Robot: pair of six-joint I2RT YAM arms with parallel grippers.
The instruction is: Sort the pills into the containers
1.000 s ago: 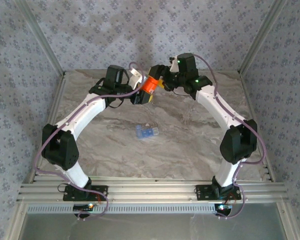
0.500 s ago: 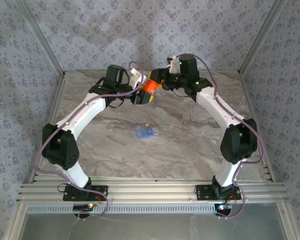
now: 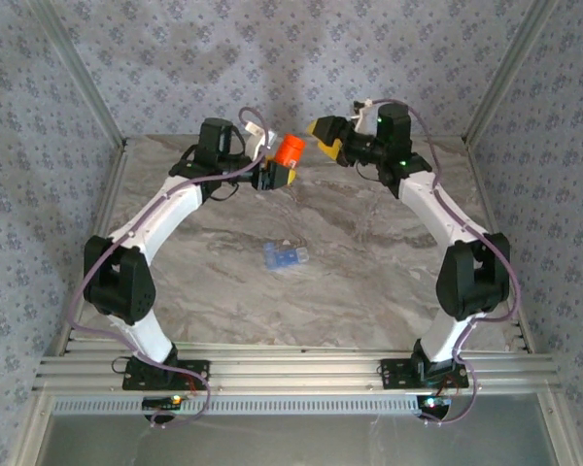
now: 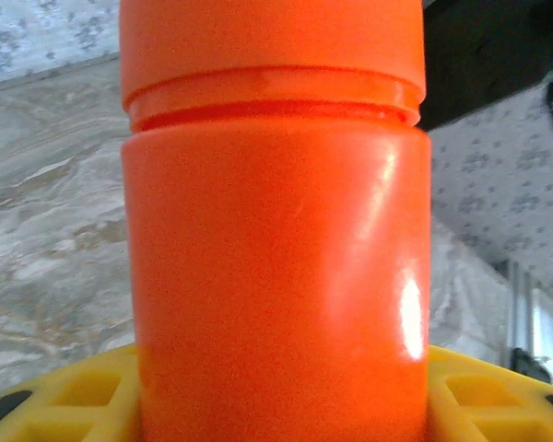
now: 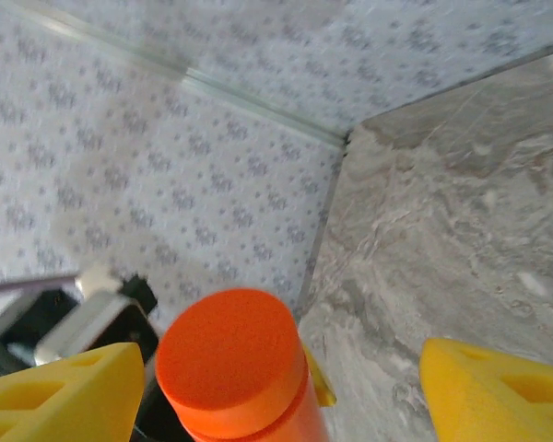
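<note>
My left gripper (image 3: pixel 284 169) is shut on the body of the orange bottle (image 3: pixel 291 149) and holds it above the back of the table. In the left wrist view the bottle (image 4: pixel 276 267) stands between the yellow fingers (image 4: pixel 69 396), its red-orange cap (image 4: pixel 272 41) on. My right gripper (image 3: pixel 326 138) is open a short way right of the cap, not touching it. From the right wrist, the cap (image 5: pixel 229 357) sits low between the spread fingers (image 5: pixel 498 391). The pale blue container (image 3: pixel 284 256) lies on the table's middle. The pills are hidden.
Patterned walls close the table (image 3: pixel 389 282) at the back and both sides, with metal corner posts (image 3: pixel 505 68). An aluminium rail (image 3: pixel 291 374) runs along the near edge by the arm bases. Bare marble surface lies around the blue container.
My right gripper, which was already open at the bottle's cap, has drawn back to the right. The left gripper has lifted the bottle slightly towards the back, still gripping it.
</note>
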